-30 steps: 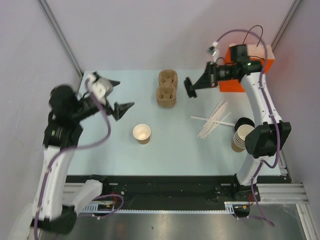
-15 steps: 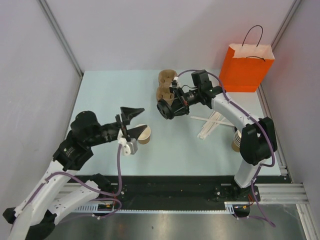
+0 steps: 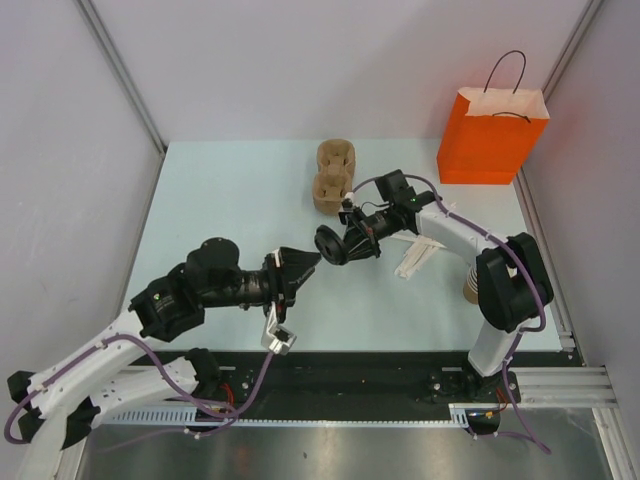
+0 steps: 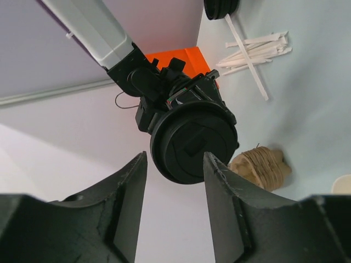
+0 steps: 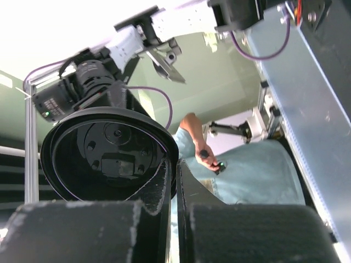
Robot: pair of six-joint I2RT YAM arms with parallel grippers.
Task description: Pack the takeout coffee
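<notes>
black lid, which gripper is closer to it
Right. The right gripper is shut on the rim of the black lid; the left gripper is open, pointed at it from close by, not gripping.

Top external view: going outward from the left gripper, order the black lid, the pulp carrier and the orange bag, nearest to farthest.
1. The black lid, just ahead of the left gripper and pinched in the right gripper.
2. The pulp carrier, farther back, near the middle of the table's rear.
3. The orange bag, at the back right corner.
</notes>
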